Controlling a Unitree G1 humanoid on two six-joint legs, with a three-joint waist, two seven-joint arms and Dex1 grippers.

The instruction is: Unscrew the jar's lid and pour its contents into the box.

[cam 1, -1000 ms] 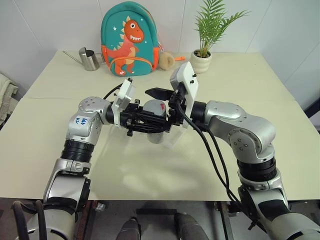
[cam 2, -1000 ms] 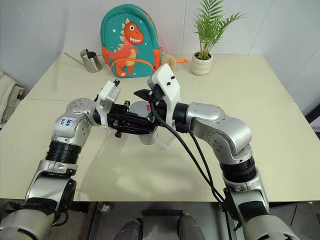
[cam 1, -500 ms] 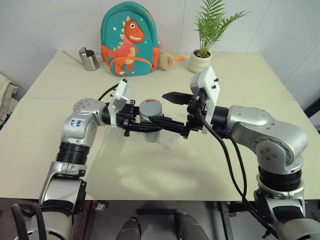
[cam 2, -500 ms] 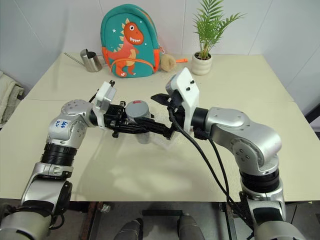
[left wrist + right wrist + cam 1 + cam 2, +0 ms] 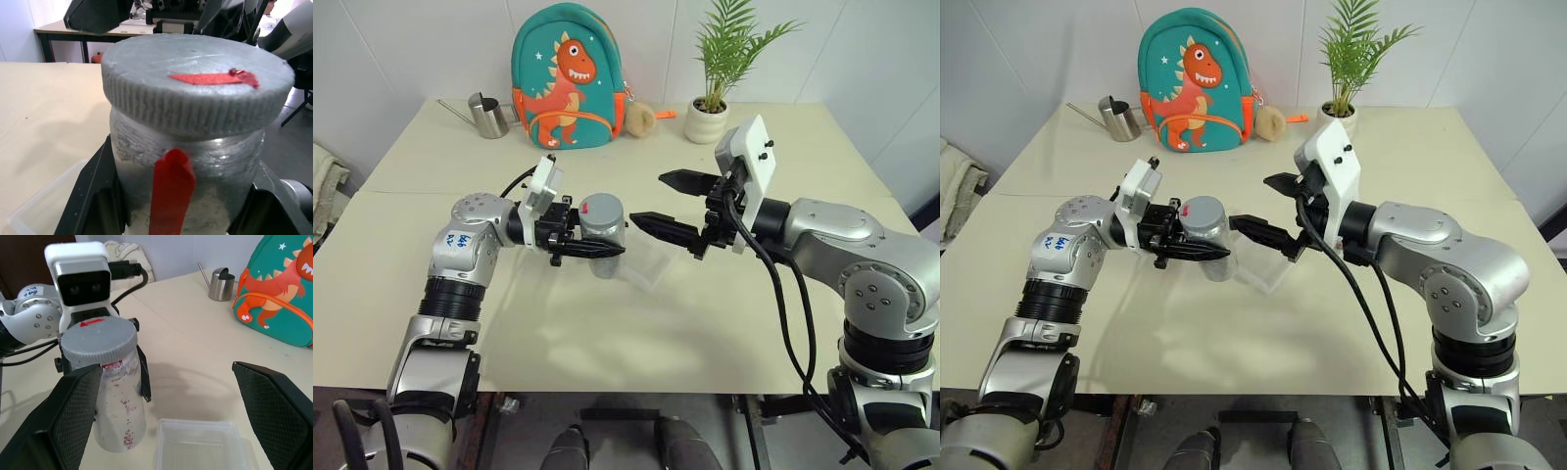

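My left gripper (image 5: pixel 603 245) is shut on the jar (image 5: pixel 604 233) and holds it upright above the table, its fingers (image 5: pixel 93 196) clamped on both sides of the body. The grey ribbed lid (image 5: pixel 602 209) sits on the jar, red mark on top. A red stripe runs down the jar's side (image 5: pixel 171 186). The contents show whitish through the jar. My right gripper (image 5: pixel 646 197) stands open just right of the jar, pointing at it and touching nothing. The clear box (image 5: pixel 651 264) lies on the table below, between jar and right gripper.
At the table's back stand a steel watering can with a long spout (image 5: pixel 489 116), a dinosaur backpack (image 5: pixel 570 73), a plush toy (image 5: pixel 639 117) and a potted plant (image 5: pixel 710 108). Bare tabletop (image 5: pixel 607 333) stretches to the near edge.
My right gripper, whose fingers flanked the lid a second ago, has drawn back to the right, still open. The lid stays on the jar, which my left gripper keeps holding.
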